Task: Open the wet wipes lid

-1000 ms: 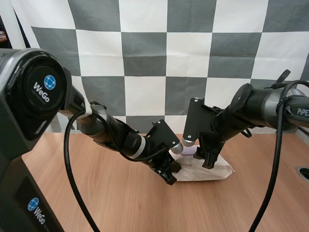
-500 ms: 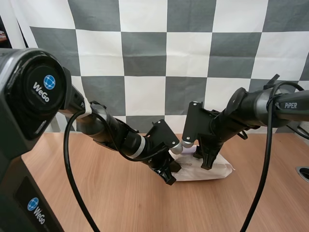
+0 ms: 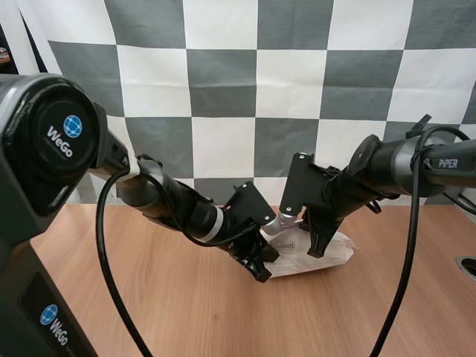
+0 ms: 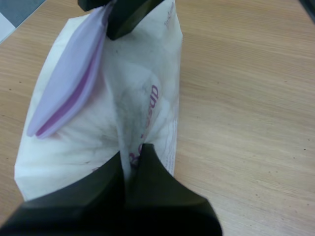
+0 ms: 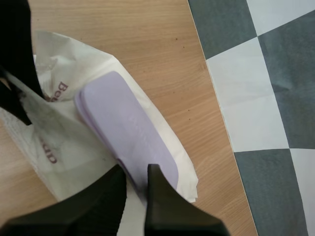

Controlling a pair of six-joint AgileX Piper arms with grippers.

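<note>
The pack of wet wipes [image 3: 321, 256] lies on the wooden table [image 3: 149, 305], toward its far side between the two arms, its white wrapper crumpled and pulled up along the middle. Its lavender lid [image 5: 125, 130] sits on the top face, printed purple lettering beside it. A darker purple seam runs along the lid's side; whether it has parted from its base I cannot tell, and the pack's contents are hidden. The right gripper [image 5: 137, 173] is clamped on one end of the lid, fingertips either side of its edge. The left gripper [image 4: 132, 156] pinches a raised fold of the wrapper at the pack's other end.
</note>
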